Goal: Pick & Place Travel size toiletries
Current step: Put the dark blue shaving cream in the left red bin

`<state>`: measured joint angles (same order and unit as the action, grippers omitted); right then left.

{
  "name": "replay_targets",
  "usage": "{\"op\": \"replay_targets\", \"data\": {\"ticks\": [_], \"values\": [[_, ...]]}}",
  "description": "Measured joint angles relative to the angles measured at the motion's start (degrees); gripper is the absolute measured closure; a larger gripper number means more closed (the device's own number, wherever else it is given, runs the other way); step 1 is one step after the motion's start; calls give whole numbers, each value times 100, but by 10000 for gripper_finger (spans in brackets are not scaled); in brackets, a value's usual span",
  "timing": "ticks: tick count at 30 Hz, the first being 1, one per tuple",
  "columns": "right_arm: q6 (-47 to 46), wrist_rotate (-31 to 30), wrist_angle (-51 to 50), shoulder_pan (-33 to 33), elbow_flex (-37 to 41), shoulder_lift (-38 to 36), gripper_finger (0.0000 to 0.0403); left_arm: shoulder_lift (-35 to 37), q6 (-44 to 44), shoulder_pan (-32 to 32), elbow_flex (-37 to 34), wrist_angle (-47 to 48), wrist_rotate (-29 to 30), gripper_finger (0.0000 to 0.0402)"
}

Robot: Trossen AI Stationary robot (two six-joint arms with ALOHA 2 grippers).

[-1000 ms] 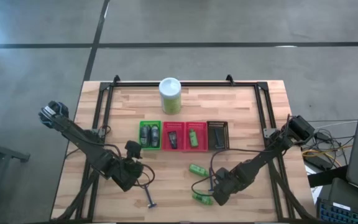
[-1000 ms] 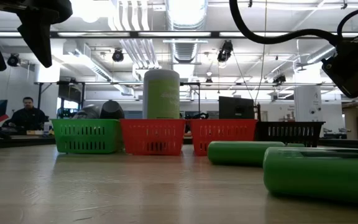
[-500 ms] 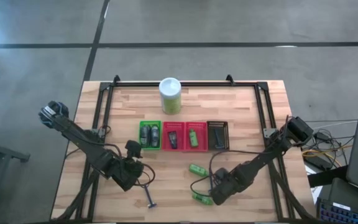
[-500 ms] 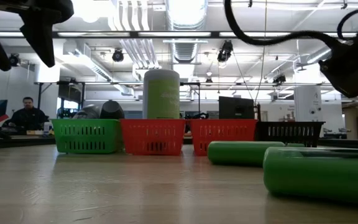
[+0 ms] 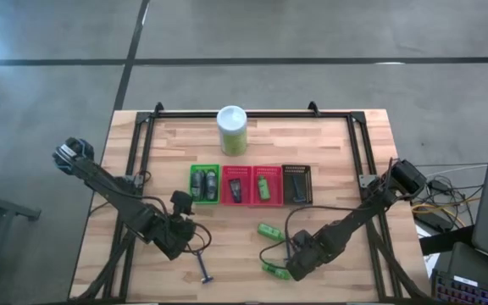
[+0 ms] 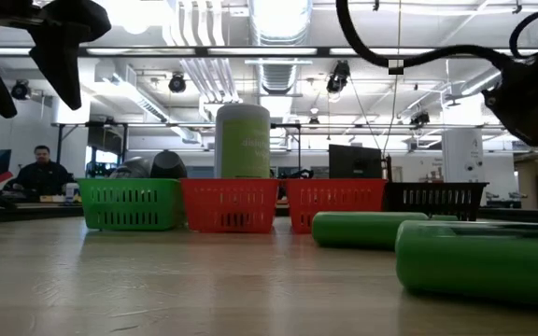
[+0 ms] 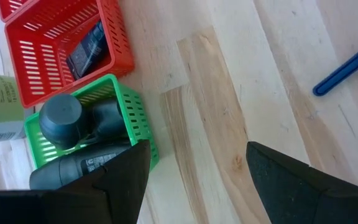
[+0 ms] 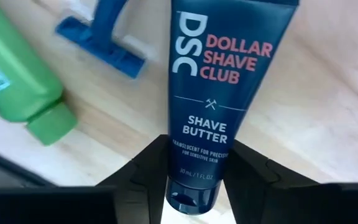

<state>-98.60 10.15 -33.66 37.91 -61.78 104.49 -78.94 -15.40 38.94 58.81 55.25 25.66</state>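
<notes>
A dark blue tube marked "Shave Butter" (image 8: pixel 219 81) lies lengthwise ahead of my right gripper (image 8: pixel 196 186), which is shut on its cap end. A green bottle (image 8: pixel 14 74) and a blue razor (image 8: pixel 104 37) lie on the wood beside it. In the high view this gripper (image 5: pixel 291 258) stands just right of two green bottles (image 5: pixel 269 230) (image 5: pixel 275 271) and hides the tube. My left gripper (image 7: pixel 197 168) hangs open over bare wood near the green basket (image 7: pixel 135 118), with another blue razor (image 5: pixel 203 269) close by. My right gripper pinches the tube's narrow cap end (image 8: pixel 194 180) between its two fingers (image 8: pixel 145 171), one on each side. The tube runs straight on from the fingers, label side up. Whether it rests on the wood or is lifted clear, I cannot tell.
Four small baskets stand in a row mid-table: green (image 5: pixel 203 184), red (image 5: pixel 236 185), red (image 5: pixel 267 184) and black (image 5: pixel 296 183), with toiletries inside. A tall white-and-green canister (image 5: pixel 232 130) stands behind them. A person (image 6: pixel 40 173) sits in the room beyond.
My right arm has shifted slightly over the near green bottle. Nothing on the table has visibly moved.
</notes>
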Motion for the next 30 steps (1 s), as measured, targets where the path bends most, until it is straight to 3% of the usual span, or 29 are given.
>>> {"op": "replay_targets", "data": {"ticks": [10, 15, 20, 24, 30], "values": [[329, -240, -60, -135, -252, -562, 288, 21, -758, -33, 7, -78, -25, 132], [1160, -452, 76, -631, -260, -923, 289, 114, -1294, -39, 2, -84, -25, 132], [2446, 172, 1015, -1513, -249, -875, 290, 211, -1633, -50, 2, -122, 200, 132], [2718, 691, 1761, -2131, -305, -611, 286, 260, -2030, -70, 2, -123, 296, 132], [3000, 951, 1798, -2429, -754, -225, 287, 289, -2539, -70, 0, -138, 296, 132]]}}
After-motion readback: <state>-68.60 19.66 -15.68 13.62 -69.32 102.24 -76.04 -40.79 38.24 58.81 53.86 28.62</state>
